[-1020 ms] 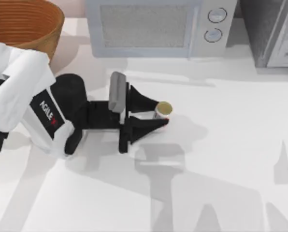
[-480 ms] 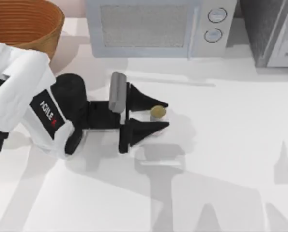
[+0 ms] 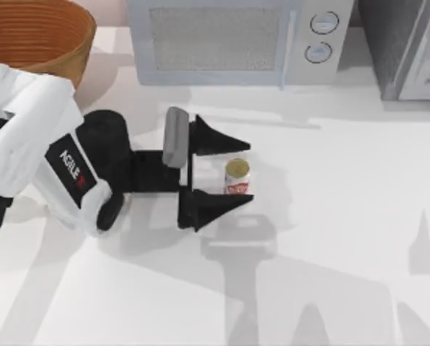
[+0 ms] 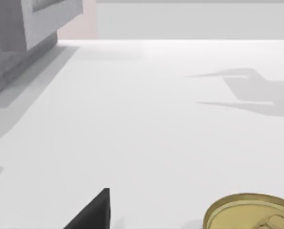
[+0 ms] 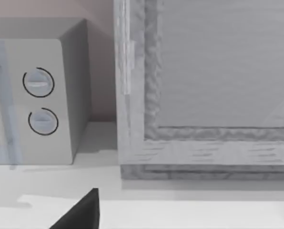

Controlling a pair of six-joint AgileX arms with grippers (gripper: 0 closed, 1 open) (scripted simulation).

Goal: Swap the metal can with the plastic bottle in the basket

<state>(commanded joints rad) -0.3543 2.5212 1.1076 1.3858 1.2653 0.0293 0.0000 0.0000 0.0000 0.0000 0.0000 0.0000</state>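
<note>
The left gripper (image 3: 235, 175) lies low over the counter (image 3: 345, 216), fingers spread wide; the can (image 3: 237, 176) stands loose between them, held by neither.

Bright even light, soft grey shadows

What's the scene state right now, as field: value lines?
can: upright on the table, between the left end effector's fingers
left end effector: open, fingers apart on either side of the can, not touching it
basket: far left corner of the table, away from the can
microwave: at the back, behind the can
table: white
</note>
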